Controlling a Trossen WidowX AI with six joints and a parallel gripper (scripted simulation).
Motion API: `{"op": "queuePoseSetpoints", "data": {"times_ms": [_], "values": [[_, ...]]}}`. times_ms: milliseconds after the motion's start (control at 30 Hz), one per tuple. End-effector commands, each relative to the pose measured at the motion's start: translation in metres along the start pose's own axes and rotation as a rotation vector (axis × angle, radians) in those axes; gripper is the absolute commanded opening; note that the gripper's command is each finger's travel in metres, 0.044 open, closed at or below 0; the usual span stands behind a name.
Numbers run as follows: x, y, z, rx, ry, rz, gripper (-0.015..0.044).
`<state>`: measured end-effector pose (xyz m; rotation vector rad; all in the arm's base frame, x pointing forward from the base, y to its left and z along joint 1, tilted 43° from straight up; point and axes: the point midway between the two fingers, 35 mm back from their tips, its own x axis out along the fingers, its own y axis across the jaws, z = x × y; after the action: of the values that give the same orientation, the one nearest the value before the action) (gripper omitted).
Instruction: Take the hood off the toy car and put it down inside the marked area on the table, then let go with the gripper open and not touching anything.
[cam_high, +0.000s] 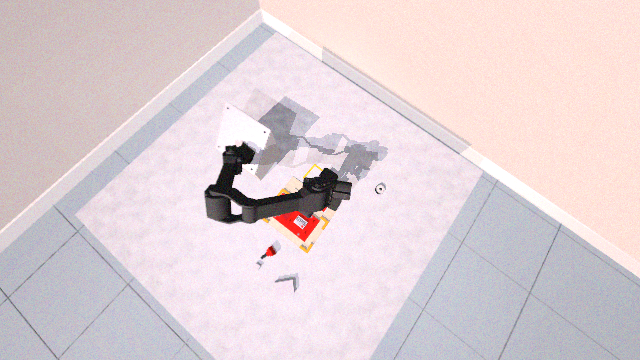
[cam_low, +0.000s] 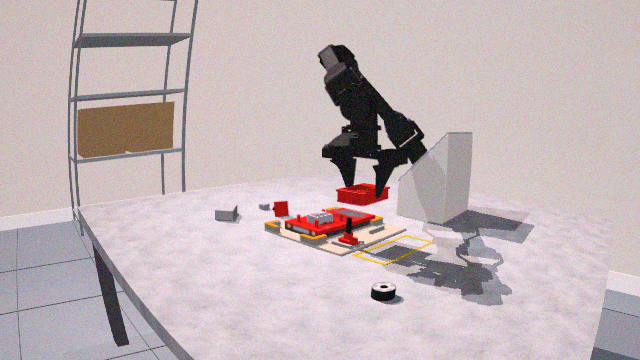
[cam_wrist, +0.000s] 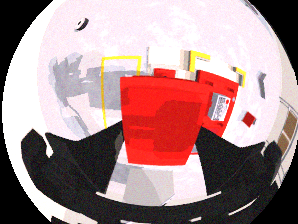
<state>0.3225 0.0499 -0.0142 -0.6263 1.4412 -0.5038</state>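
On the desk (cam_low: 210, 280), a small grey block (cam_low: 226, 214) lies at the left, then the toy car (cam_low: 327, 222) on its tan board. Above the car's far end, the end effector (cam_low: 364, 186) grips the red hood (cam_low: 361, 194), held in the air clear of the car. The yellow marked area (cam_low: 393, 249) lies right of the board, with a black ring (cam_low: 383, 291) nearer the front edge.

Toy car (cam_high: 300, 220) half under arm.

Looking down from high overhead; viewing level from beside the table (cam_low: 210, 280); peering fisheye, close, downward from the wrist; all sharing the toy car (cam_low: 327, 223).
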Motion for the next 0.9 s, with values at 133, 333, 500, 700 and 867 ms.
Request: {"op": "queuePoseSetpoints", "data": {"times_ms": [133,333,500,700,867], "values": [[-0.002,0.037,-0.004,0.005,-0.005,0.001,0.0],[-0.003,0.063,-0.009,0.013,-0.011,-0.007,0.0],[-0.003,0.083,-0.013,0.03,-0.017,-0.014,0.0],[-0.002,0.088,-0.015,0.035,-0.019,-0.016,0.0],[0.001,0.088,-0.014,0.035,-0.019,-0.016,0.0]]}}
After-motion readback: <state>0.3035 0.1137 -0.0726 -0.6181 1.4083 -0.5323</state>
